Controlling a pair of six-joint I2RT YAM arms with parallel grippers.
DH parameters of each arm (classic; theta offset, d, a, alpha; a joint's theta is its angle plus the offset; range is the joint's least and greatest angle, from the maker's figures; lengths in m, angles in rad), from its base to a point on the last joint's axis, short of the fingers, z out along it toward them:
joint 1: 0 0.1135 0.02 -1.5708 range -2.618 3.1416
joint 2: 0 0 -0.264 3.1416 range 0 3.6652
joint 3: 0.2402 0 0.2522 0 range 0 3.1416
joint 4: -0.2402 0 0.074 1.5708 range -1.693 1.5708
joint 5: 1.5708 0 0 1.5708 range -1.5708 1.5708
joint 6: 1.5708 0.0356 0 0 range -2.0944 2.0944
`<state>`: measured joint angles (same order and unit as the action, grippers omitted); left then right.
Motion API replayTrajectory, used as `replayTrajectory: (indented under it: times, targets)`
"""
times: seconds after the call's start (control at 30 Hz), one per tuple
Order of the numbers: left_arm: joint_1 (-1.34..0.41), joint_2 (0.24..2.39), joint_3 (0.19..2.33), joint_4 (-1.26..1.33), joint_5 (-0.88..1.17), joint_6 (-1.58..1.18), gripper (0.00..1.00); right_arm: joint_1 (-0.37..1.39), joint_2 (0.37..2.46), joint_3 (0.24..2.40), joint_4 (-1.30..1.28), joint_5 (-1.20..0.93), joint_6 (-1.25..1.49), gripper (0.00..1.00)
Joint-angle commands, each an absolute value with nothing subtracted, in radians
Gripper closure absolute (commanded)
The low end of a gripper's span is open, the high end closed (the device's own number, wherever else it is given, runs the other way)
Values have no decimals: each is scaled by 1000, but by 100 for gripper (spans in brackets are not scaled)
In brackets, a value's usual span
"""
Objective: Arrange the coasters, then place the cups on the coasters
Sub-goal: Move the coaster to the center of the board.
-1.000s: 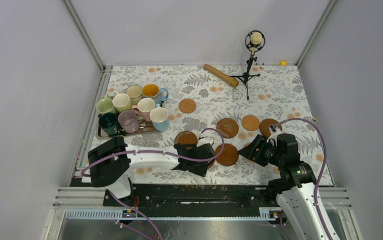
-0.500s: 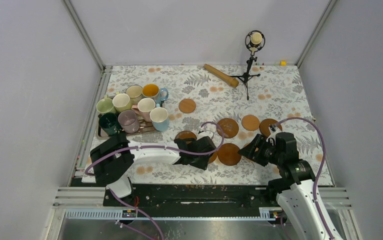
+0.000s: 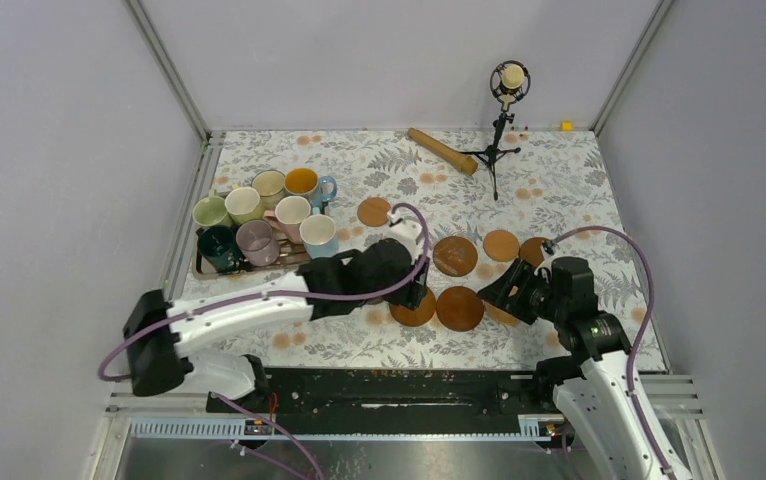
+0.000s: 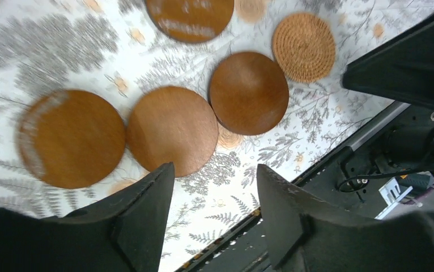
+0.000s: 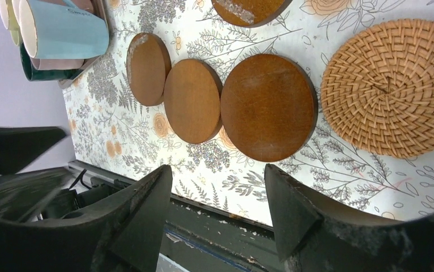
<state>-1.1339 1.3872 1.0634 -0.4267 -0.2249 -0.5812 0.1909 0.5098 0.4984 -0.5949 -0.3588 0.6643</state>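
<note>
Several brown coasters lie on the floral cloth. In the left wrist view three wooden coasters (image 4: 172,139) sit in a row, with a woven coaster (image 4: 304,47) beyond them. From above, two of that row (image 3: 459,308) show near the front edge, and other coasters (image 3: 455,256) lie further back. My left gripper (image 3: 411,288) hovers over the row, open and empty (image 4: 215,175). My right gripper (image 3: 501,295) hangs open and empty (image 5: 217,175) beside the woven coaster (image 5: 390,88). The cups (image 3: 259,230) stand clustered at the left, the light blue one (image 5: 62,34) lying nearest.
The cups sit on a wooden tray (image 3: 201,266) by the left wall. At the back are a microphone on a small tripod (image 3: 499,150) and a wooden stick (image 3: 442,150). The table's black front rail (image 5: 249,226) lies along the front edge.
My left arm has swung from the front edge toward the table's middle, its jaws widening and leaving a coaster beside the dark one. The right gripper opened a little and hardly moved.
</note>
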Motion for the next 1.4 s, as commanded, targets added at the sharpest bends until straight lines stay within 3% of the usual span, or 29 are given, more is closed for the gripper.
replayTrajectory:
  times: [0.0,0.13,0.3,0.63,1.03,1.23,1.37]
  targets:
    - [-1124,1239,1136,-514,-377,-461,38,198,574,546,-489,-368,654,31]
    - [-1117,1169,1225,-678,-452,-420,23,198,608,580,-479,-303,635,31]
    - [-1117,1029,1185,-768,-532,-404,2,200,803,680,-500,-261,607,33]
    - [-1117,767,1016,-784,-691,-351,2,376,1140,933,-393,-115,648,34]
    - [-1118,658,958,-824,-763,-341,2,489,1749,1507,-472,-52,589,34]
    - [-1118,637,960,-816,-768,-333,1,489,1887,1674,-620,90,472,32]
    - [-1118,596,949,-794,-773,-328,1,489,1944,1698,-635,9,469,30]
